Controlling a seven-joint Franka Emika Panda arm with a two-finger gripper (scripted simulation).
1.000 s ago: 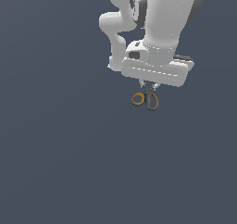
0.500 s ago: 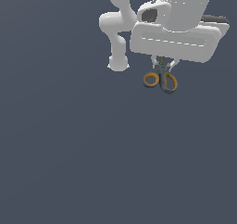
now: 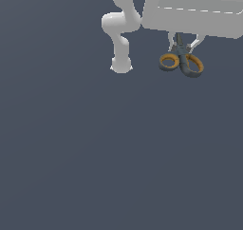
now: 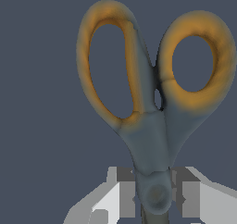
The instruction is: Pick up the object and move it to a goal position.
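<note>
Right now the tool [image 3: 181, 47] is clamped on the scissors [image 3: 182, 62] at the pivot, ring handles sticking out sideways from it.

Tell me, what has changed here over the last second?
The gripper, carrying the scissors, moved toward the exterior view's right and now looks larger in that view, likely nearer the camera. The grip stayed the same: fingers clamped near the pivot, ring handles sticking out sideways. Nothing was let go.
</note>
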